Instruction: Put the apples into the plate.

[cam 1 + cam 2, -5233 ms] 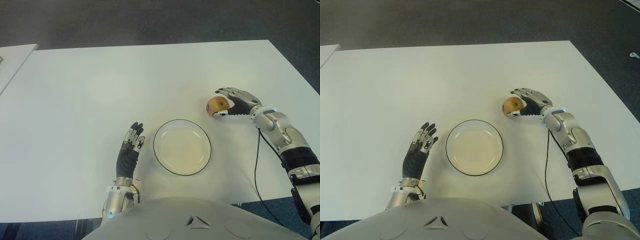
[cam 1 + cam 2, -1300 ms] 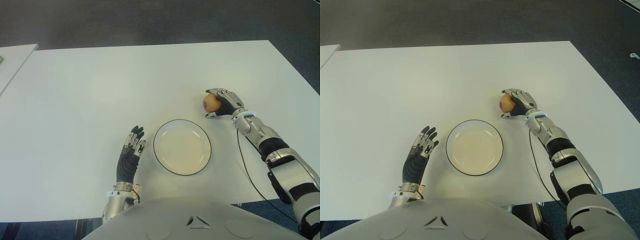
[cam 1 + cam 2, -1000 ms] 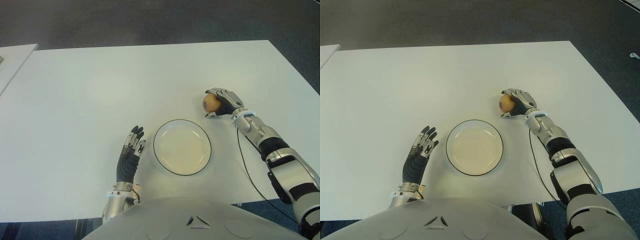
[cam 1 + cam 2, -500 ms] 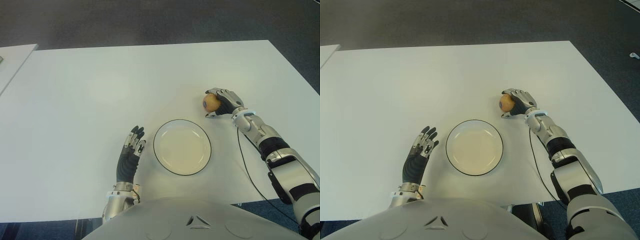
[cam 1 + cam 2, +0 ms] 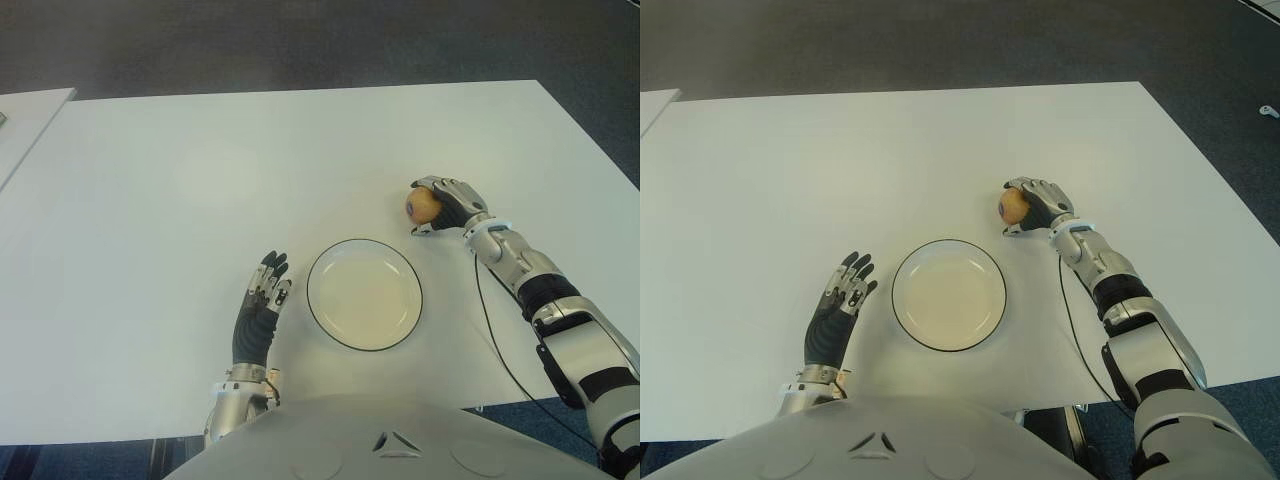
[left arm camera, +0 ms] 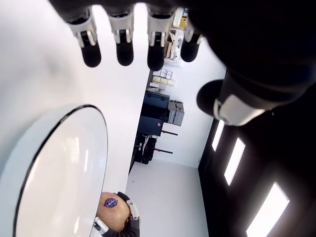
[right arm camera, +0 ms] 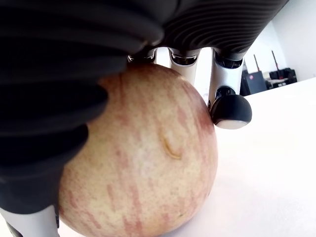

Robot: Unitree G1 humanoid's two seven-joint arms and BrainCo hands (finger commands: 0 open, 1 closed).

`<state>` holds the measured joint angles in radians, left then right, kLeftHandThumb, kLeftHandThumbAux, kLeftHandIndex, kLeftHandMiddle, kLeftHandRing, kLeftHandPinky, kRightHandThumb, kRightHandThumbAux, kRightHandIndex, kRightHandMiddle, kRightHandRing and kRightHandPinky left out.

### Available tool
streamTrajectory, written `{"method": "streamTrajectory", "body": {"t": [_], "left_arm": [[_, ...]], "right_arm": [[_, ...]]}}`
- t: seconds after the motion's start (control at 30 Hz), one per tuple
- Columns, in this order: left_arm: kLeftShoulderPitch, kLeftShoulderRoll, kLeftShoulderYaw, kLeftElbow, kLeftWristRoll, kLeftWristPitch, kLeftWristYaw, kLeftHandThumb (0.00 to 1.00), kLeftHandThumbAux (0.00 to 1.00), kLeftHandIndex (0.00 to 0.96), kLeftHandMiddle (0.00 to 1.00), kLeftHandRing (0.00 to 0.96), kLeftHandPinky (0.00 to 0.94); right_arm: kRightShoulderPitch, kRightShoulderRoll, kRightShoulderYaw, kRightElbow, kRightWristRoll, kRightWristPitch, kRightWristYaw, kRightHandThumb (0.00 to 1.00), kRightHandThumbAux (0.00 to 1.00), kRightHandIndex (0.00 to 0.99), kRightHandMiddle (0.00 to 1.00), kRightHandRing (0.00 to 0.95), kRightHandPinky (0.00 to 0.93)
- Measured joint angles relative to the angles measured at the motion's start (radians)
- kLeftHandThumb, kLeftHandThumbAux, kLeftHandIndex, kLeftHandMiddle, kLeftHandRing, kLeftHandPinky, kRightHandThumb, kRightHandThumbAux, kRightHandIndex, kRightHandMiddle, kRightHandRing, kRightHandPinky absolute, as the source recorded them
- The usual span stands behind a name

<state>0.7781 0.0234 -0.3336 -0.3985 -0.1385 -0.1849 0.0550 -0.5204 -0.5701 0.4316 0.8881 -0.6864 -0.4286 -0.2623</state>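
A yellow-red apple is wrapped by the fingers of my right hand, up and to the right of the plate. The right wrist view shows the apple pressed into the palm with fingertips curled round it, close over the white table. The white plate with a thin dark rim stands near the table's front, with nothing in it. My left hand shows just left of the plate, fingers straight and spread, holding nothing.
The white table stretches far to the left and back. A black cable runs along my right forearm. A second pale tabletop edge shows at the far left. Dark carpet lies beyond the table.
Five seconds ago my right hand lay open beside the apple; it has since closed round it. Over the last second nothing visibly moved.
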Motion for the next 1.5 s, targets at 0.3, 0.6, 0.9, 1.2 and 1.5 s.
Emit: {"method": "streamTrajectory", "body": {"t": [0.3,0.6,0.9,1.2,1.5], "left_arm": [[0.000,0.000,0.000,-0.001,0.000,0.000,0.000,0.270,0.522,0.097,0.119,0.102,0.140],[0.000,0.000,0.000,0.000,0.001,-0.001,0.000,0.265,0.514,0.079,0.116,0.101,0.139],[0.000,0.000,0.000,-0.001,0.001,-0.001,0.000,0.265,0.510,0.080,0.104,0.085,0.104],[0.000,0.001,0.000,-0.005,0.001,0.000,0.000,0.260,0.510,0.079,0.099,0.078,0.109],[0.000,0.001,0.000,-0.007,0.001,0.000,0.000,0.266,0.527,0.089,0.112,0.090,0.125]], "right_arm": [[0.000,-0.002,0.000,-0.006,0.000,0.003,0.005,0.573,0.772,0.826,0.920,0.883,0.883],[0.001,-0.002,-0.001,-0.013,0.000,0.008,0.014,0.560,0.773,0.821,0.922,0.884,0.881],[0.002,-0.003,-0.002,-0.019,0.000,0.010,0.018,0.566,0.769,0.827,0.924,0.886,0.885],[0.004,-0.003,-0.004,-0.024,0.000,0.011,0.021,0.567,0.770,0.821,0.925,0.887,0.886],[0.004,-0.003,-0.005,-0.025,0.000,0.019,0.022,0.556,0.768,0.815,0.925,0.885,0.886]]}}
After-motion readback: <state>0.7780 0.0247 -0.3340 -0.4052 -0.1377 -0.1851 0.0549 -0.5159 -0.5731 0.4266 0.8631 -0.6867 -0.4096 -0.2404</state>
